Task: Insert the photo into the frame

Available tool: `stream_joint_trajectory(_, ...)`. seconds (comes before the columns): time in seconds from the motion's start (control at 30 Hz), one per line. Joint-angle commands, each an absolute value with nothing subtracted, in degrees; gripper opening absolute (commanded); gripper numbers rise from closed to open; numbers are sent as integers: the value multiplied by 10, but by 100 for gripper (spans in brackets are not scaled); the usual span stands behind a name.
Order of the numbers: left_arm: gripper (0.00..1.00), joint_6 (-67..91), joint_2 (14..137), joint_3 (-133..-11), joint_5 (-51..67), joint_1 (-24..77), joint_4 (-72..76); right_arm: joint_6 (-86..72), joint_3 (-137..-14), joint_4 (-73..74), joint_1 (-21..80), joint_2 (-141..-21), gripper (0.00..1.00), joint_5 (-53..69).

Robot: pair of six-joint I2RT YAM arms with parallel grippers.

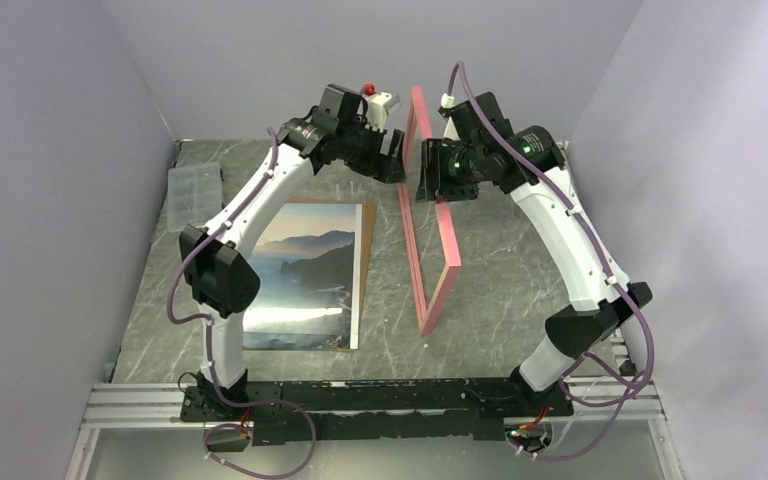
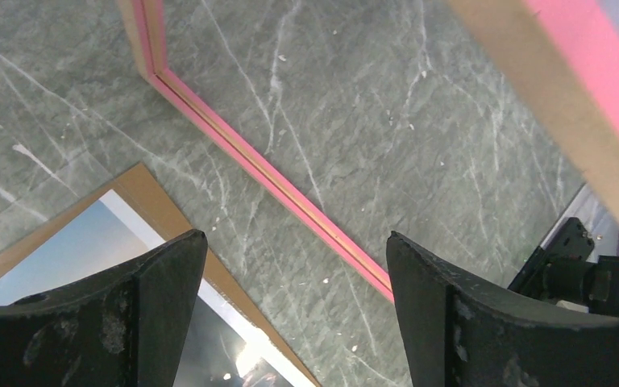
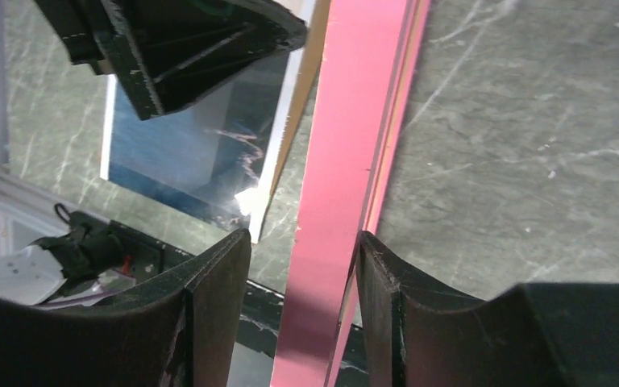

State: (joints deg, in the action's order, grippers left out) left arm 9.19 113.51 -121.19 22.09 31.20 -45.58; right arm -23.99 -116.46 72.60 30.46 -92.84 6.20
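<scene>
Grey-green marbled surface, hard and slick-looking, boxed in by pale lilac walls. Standing on edge at the centre, running from 12 to 6 o'clock: the frame, thin-railed, pink on the face, tan on the back, any clear pane hard to make out in between. Straddling its top rail near the middle: the right pincer, one finger against the pink, a sliver of gap at the other, so cannot tell whether truly clamped. Hovering just to 9 o'clock of that rail: the left pincer, spread wide, empty. Lying flat at 9 o'clock of the frame, near but apart: the photo, thin and glossy, dark mountains over blue water, resting on a plain brown backing board with a matte margin showing along two sides. At 10 o'clock by the wall, a clear compartment box. Likely trouble: balanced on a narrow edge on a smooth top, so could topple either way, worst toward 9 o'clock onto the print, if let go or pinched off-centre. Could also swing about a single grip point and skid along the lower rail. Smooth, narrow painted rail; may slip between hard fingers. Glossy print flush on the board; probably hard to lift by an edge, easy to crease or smear.
</scene>
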Motion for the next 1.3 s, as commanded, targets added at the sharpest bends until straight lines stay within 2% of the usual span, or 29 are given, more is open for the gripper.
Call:
stream_joint_trajectory(0.0,88,72,1108,-1217,194,315,-468,-228,-1203,751,307,-930,53,-16)
stream_joint_trajectory(0.13,89,57,1083,-1184,180,312,-469,-230,-1198,758,307,-924,42,-64)
stream_joint_trajectory(0.27,89,40,1064,-1150,162,303,-474,-231,-1167,749,306,-907,35,-109)
stream_joint_trajectory(0.4,90,23,1050,-1100,142,290,-471,-233,-1114,730,295,-881,17,-153)
stream_joint_trajectory(0.53,90,-12,1033,-1026,110,288,-443,-233,-1035,697,259,-840,9,-153)
stream_joint_trajectory(0.83,89,-36,1036,-933,76,288,-413,-224,-845,607,182,-767,5,-74)
stream_joint_trajectory(1.27,89,-44,1039,-900,46,289,-407,-197,-732,546,167,-777,0,-51)
